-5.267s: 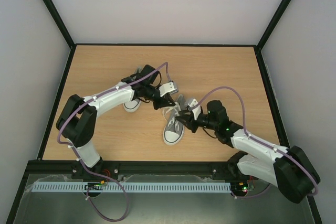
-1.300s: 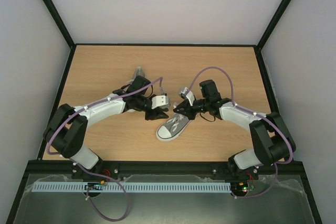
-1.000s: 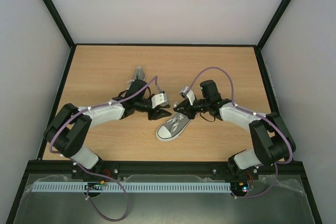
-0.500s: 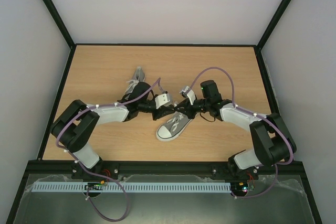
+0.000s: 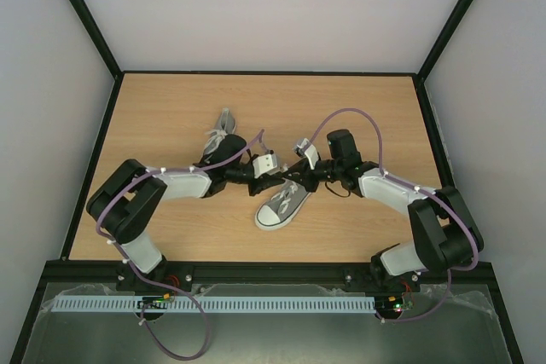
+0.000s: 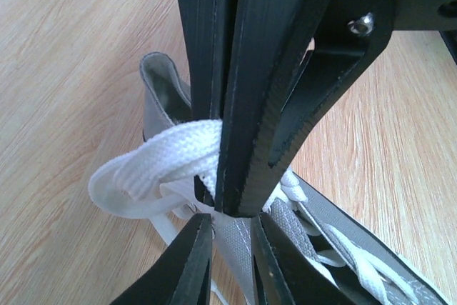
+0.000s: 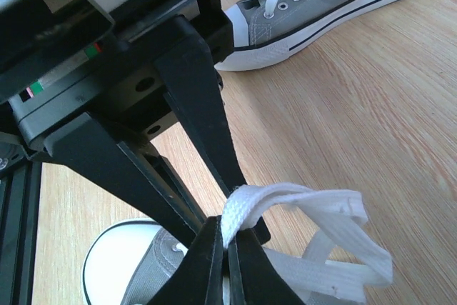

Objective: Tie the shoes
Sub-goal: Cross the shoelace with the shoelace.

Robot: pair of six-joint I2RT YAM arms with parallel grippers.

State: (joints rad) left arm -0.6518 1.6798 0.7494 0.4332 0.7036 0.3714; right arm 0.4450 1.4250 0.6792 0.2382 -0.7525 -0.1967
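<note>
Top external view has both arms reaching inward over the wooden table (image 5: 358,108), their tips meeting above the near shoe (image 5: 280,208). It is a grey canvas sneaker with a white toe cap, lying near the middle of the table with its toe towards the arm bases. The far shoe (image 5: 222,123) lies beyond the left forearm, partly hidden by it and apart from the first. On the right wrist camera the right gripper (image 7: 227,237) is pinched tight on a white lace (image 7: 303,201), which loops out flat to one side of the fingers, above the sneaker's opening. The left gripper (image 6: 232,225) faces it from the opposite side, nose to nose. On its own camera its fingers stand a narrow way apart with a pale strip at the shoe's lacing between them, and I cannot tell whether they actually clamp it.
</note>
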